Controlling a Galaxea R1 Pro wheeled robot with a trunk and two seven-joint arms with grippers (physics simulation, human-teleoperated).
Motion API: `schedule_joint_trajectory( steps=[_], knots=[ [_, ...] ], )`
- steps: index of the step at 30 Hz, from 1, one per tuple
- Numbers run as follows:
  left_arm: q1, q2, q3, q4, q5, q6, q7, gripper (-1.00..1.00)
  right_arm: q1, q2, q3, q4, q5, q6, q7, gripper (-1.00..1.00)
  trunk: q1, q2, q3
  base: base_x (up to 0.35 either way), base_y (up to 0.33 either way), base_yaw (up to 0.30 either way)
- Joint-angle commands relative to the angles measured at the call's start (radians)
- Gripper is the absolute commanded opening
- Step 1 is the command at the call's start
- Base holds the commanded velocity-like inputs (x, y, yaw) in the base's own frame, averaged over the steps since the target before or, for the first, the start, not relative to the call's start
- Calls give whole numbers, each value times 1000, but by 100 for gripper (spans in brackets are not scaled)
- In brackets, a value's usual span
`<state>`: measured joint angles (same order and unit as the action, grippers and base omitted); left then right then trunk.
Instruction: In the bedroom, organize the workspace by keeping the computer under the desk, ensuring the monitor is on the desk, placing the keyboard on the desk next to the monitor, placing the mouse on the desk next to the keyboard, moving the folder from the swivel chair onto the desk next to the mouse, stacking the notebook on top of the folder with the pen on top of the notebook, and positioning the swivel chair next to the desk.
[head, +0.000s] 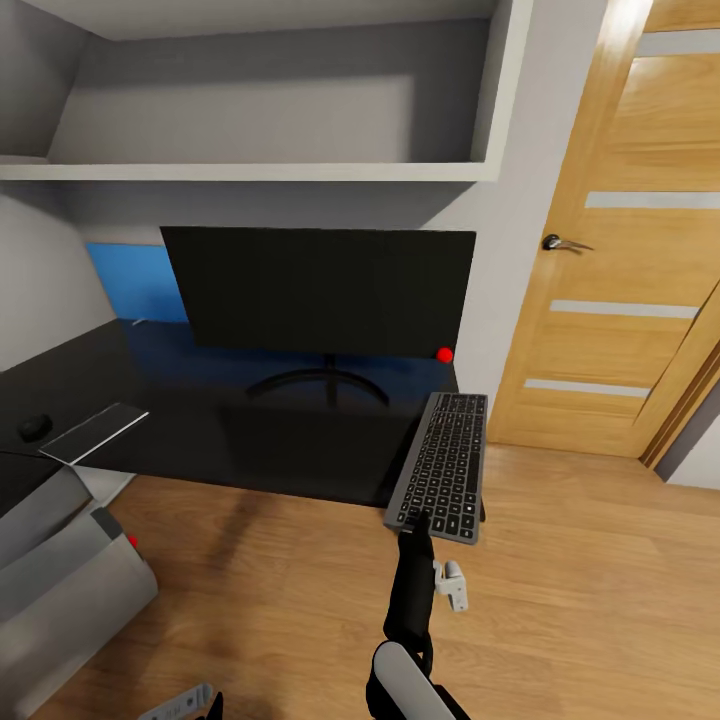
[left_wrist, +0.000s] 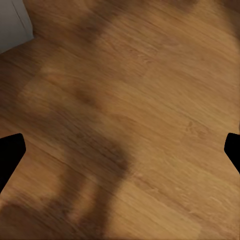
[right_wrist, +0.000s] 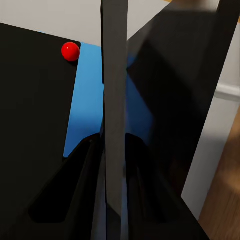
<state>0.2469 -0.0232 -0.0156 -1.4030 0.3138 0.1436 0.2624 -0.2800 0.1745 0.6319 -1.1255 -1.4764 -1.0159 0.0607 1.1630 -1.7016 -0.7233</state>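
Black desk (head: 200, 430) is the landmark, wood floor (head: 300, 600) below it. Monitor (head: 320, 290) upright on the desk toward its back, small red ball (head: 445, 354) at the screen's lower corner. Keyboard (head: 443, 465) at the desk's door-side end, near end overhanging the front edge, far end raised off the desktop. Right gripper (head: 415, 522) clamped on that overhanging end, fingers (right_wrist: 85, 185) snug on both faces. Notebook (head: 95, 432) flat at the desk's opposite end, dark mouse (head: 34, 426) just beside it. Left gripper fingers (left_wrist: 10, 157) spread wide, holding nothing, over floor.
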Motion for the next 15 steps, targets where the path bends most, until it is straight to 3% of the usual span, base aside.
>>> schedule_joint_trajectory(
  steps=[1, 15],
  knots=[
    [0, 0, -1, -2, 8, 4, 6, 100, -1, 0, 2, 1, -44, -4, 5, -100, 0, 0, -1, 1, 1, 0],
    [0, 0, -1, -2, 8, 4, 6, 100, -1, 0, -24, 1, -44, -4, 5, -100, 0, 0, -1, 0, 0, 0]
  ],
)
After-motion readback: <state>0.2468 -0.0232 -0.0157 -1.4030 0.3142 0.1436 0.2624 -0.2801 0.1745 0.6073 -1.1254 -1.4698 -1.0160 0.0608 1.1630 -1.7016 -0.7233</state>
